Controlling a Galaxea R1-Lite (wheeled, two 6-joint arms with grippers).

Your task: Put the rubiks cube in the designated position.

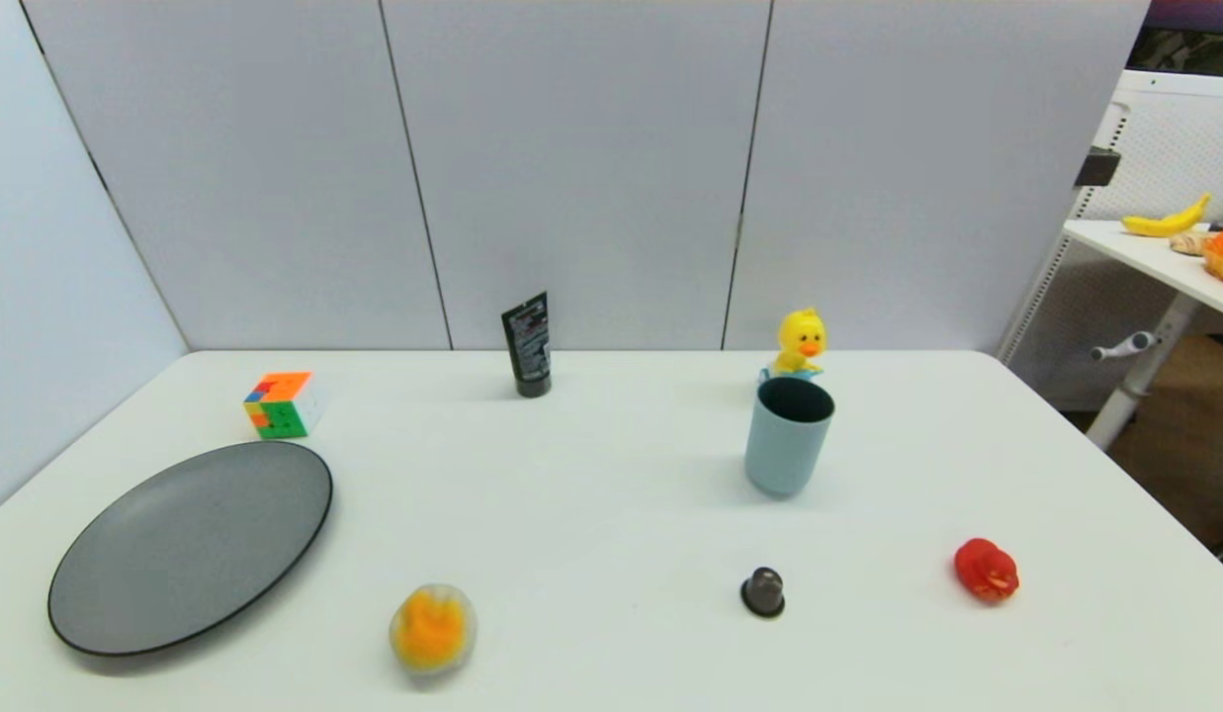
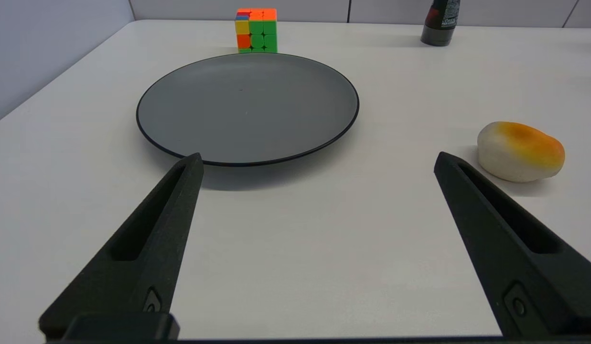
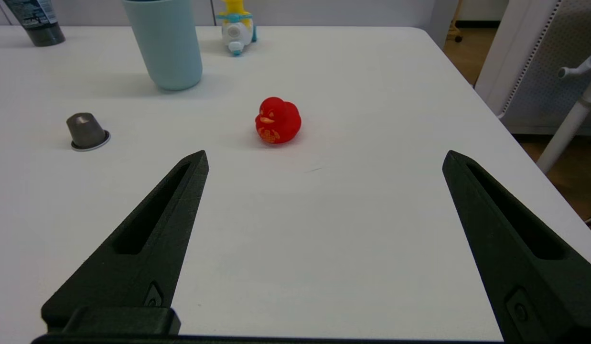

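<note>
Left end effector [image 2: 316,160]: low over the white counter [image 1: 611,494] at its near left part, fingers spread wide, nothing between them. Not seen in the head view. Just beyond its fingertips lies the round dark grey plate with a black rim [image 2: 247,107], bare. Near one fingertip, a soft white bun-shaped toy with an orange-browned top [image 2: 520,150] rests on the counter.

Small rubiks cube of coloured squares [image 2: 256,29]: sits on the counter just past the far rim of the plate, at the far left corner area, close to the plate but whether touching cannot be told. Orange top, green and yellow showing on the sides.

Right end effector [image 3: 324,157]: low over the near right part of the counter, fingers also spread wide and empty. Ahead of it a small red rubber duck [image 3: 277,120]; off to one side a little grey cone-shaped capsule [image 3: 86,131].

Farther back: tall pale blue cup [image 1: 788,435], upright, with a yellow duck figure on a white and blue base [image 1: 799,343] just behind it. Black tube standing on its cap [image 1: 528,343] near the rear wall.
</note>
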